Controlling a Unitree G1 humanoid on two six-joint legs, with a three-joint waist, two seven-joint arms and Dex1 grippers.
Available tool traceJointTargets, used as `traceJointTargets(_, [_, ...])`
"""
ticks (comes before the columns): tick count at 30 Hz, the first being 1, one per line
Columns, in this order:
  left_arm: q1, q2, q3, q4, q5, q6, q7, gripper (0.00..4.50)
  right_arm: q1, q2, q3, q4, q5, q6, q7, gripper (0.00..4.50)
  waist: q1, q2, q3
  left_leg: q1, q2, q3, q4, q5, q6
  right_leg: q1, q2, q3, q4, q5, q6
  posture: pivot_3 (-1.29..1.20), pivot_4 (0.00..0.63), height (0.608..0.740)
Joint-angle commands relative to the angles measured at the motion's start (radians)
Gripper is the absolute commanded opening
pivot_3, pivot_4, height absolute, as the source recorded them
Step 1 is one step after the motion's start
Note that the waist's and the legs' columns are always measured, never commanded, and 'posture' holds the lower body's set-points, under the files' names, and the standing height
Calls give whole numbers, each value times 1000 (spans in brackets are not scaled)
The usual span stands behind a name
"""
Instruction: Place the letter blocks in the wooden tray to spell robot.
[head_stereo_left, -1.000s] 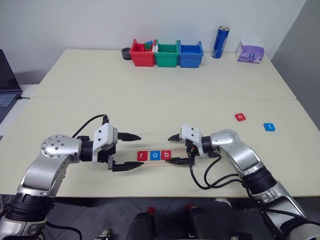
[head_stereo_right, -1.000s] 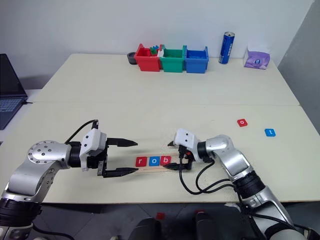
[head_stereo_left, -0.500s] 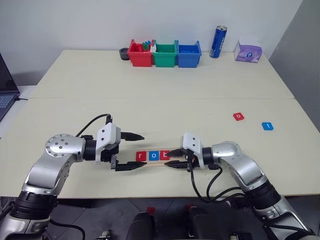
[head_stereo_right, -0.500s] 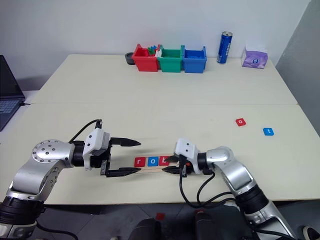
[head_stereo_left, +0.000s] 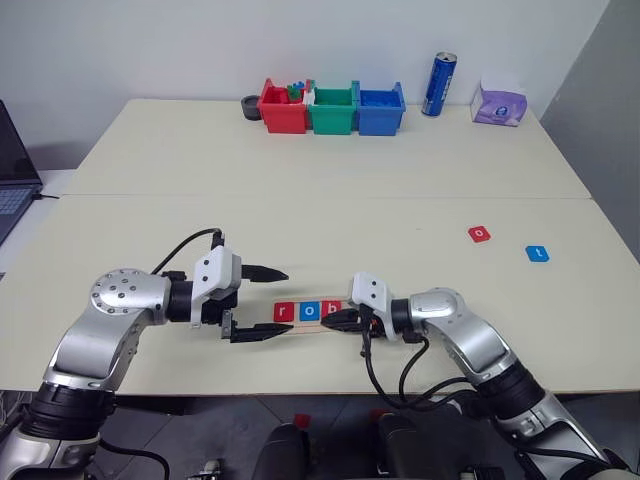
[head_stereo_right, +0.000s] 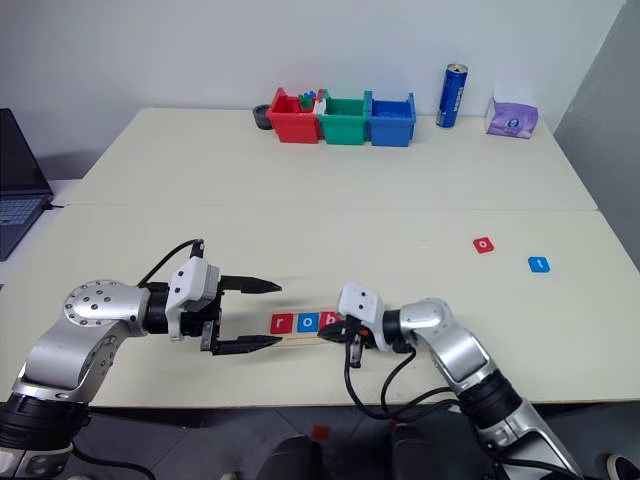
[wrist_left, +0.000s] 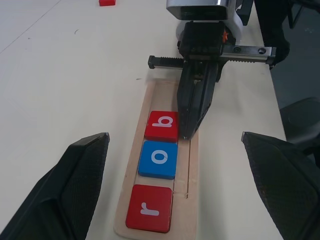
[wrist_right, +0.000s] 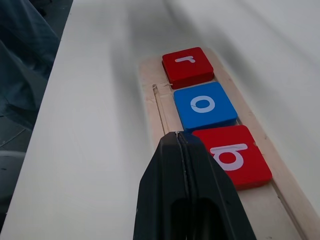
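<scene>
- Table (head_stereo_left: 300, 190): cream, two joined tops.
- Near edge: tray (wrist_left: 192, 160).
- Right side: red o tile (head_stereo_left: 479, 233), blue t tile (head_stereo_left: 537, 253), apart.
- Far edge: red bin (head_stereo_left: 281, 108), green bin (head_stereo_left: 333, 110), blue bin (head_stereo_left: 381, 110), can (head_stereo_left: 437, 85), tissue pack (head_stereo_left: 499, 103).

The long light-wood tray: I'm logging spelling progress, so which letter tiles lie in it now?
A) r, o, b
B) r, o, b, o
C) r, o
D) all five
A: the long light-wood tray holds a red r tile, a blue o tile and a red b tile; a second red o tile and a blue t tile lie apart on the table.
</scene>
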Motion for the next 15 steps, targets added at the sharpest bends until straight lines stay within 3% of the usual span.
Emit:
traceJointTargets(1, [-2,7,12,-26,-2,-3,8,4500,-16,7,-15,-8,-8,-30,-18,39,0,0,0,0,0,0,0,0,0,0,0,0,0,0,0,0,150,740])
traceJointTargets(9, [-9,6,8,-17,-1,-8,3,4500,-17,7,-28,-29,13,-10,-11,39,0,0,0,0,0,0,0,0,0,0,0,0,0,0,0,0,150,740])
traceJointTargets(15, [-24,-2,3,-13,0,-9,3,4500,-11,-43,-99,-147,165,122,75,39,0,0,0,0,0,0,0,0,0,0,0,0,0,0,0,0,150,740])
